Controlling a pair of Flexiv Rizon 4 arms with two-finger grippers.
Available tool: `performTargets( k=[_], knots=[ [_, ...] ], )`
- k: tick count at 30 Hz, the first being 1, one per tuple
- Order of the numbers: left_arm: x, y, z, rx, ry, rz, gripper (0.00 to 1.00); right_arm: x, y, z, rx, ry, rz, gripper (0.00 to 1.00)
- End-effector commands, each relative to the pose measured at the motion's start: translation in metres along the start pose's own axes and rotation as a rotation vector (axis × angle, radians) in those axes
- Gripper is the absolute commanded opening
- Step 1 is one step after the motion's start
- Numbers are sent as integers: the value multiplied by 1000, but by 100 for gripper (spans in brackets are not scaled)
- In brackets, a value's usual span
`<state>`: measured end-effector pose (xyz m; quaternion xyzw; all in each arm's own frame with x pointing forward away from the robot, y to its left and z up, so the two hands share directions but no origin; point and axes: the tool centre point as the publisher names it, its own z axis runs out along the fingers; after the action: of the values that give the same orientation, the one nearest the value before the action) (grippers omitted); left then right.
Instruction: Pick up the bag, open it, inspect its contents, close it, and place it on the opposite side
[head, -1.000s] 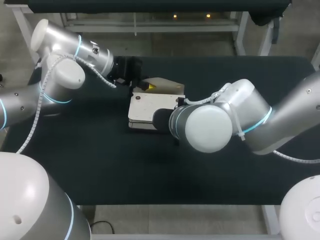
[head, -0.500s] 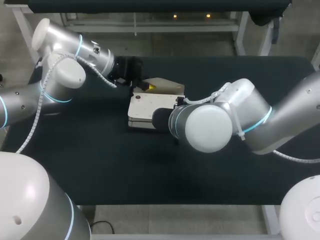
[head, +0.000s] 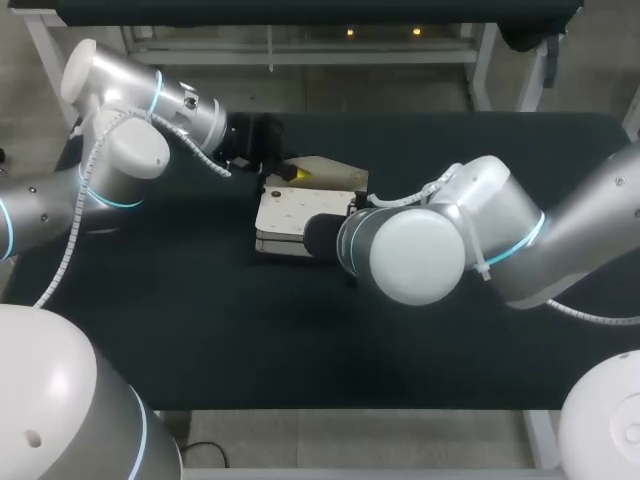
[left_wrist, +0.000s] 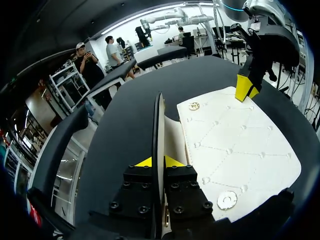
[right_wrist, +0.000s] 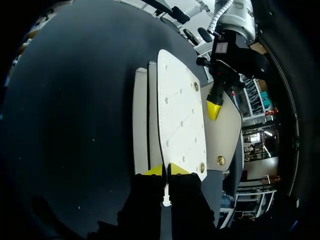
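Observation:
The white quilted bag (head: 290, 212) lies flat on the black table at mid-centre, its flap (head: 335, 172) opened toward the far side. My left gripper (head: 292, 173) is at the bag's far edge. In the left wrist view it (left_wrist: 159, 161) is shut on the thin flap (left_wrist: 159, 115), seen edge-on, beside the quilted panel (left_wrist: 235, 145). My right gripper (right_wrist: 165, 170) is shut on the right edge of the bag's white panel (right_wrist: 180, 115). In the head view it is hidden behind its own arm (head: 410, 250). The left gripper's yellow fingertip (right_wrist: 214, 110) shows at the far end.
The black table (head: 200, 320) stretches wide on both sides of the bag. My right arm's wrist hangs over the table just right of the bag. Nothing else lies on the cloth.
The bag has shifted very slightly to the left. Both arms have hardly moved.

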<state>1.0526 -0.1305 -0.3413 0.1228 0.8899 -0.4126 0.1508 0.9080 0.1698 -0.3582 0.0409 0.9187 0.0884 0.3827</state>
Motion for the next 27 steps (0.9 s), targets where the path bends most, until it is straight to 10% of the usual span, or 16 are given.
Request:
performTargets(
  k=[1, 27],
  knots=[
    [13, -5, -6, 16, -37, 40, 0, 5, -4, -1, -17, -123, 0, 0],
    [55, -16, -14, -13, -139, 276, 0, 5, -4, -1, -17, -123, 0, 0]
  ],
)
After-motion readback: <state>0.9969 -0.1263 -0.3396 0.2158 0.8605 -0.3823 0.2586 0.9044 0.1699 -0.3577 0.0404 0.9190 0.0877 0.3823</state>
